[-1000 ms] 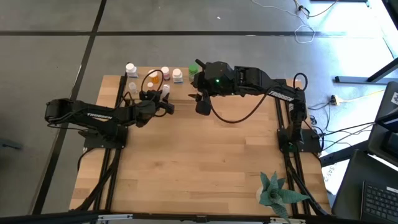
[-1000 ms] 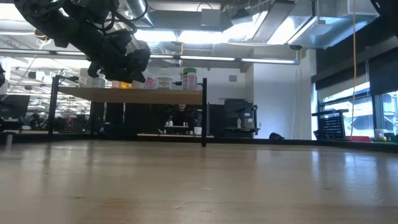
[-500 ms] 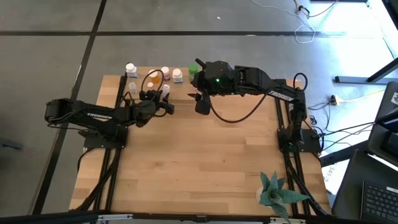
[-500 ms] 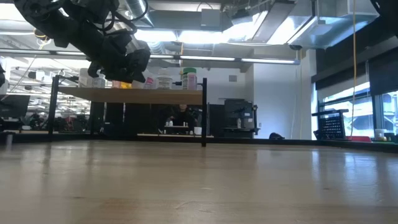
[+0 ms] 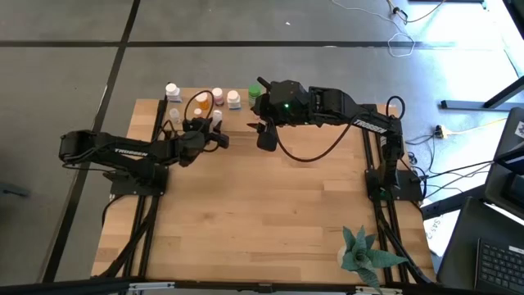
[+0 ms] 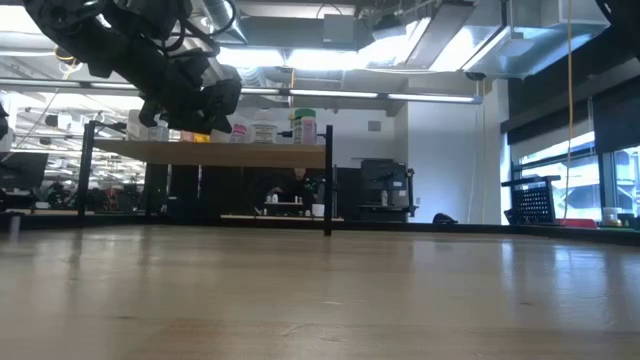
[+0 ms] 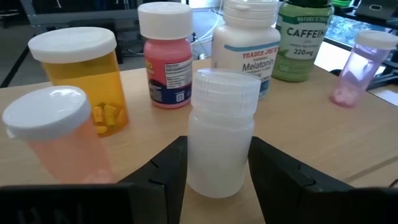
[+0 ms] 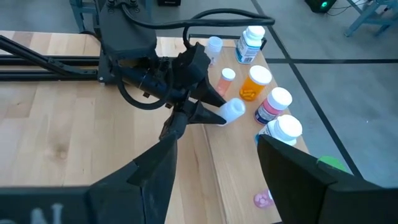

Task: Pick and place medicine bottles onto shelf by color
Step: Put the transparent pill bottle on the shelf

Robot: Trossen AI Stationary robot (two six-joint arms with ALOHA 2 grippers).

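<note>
The shelf (image 7: 311, 130) stands at the table's far left and carries several medicine bottles: an orange one (image 7: 78, 74), a pink one (image 7: 166, 56), a white one (image 7: 249, 43), a green one (image 7: 305, 37) and a clear one holding pink pills (image 7: 364, 65). My left gripper (image 5: 216, 124) is over the shelf's near part, shut on a clear bottle (image 7: 221, 137). My right gripper (image 5: 266, 135) hangs open, high above the table just right of the shelf, with nothing between its fingers (image 8: 155, 180). My left gripper pinches the clear bottle's lower body (image 7: 217, 168) between its two fingers, one on each side. The fingers (image 8: 199, 115) come nearly level from the table's left. The bottle stands about upright, cap up. Whether its base rests on the shelf, I cannot tell.
A pale pink bottle with a white cap (image 7: 53, 137) stands close beside the left fingers. A green spiky plant (image 5: 364, 254) sits at the table's near right corner. The bare wooden tabletop (image 5: 262, 213) stretches between the arms and the near edge.
</note>
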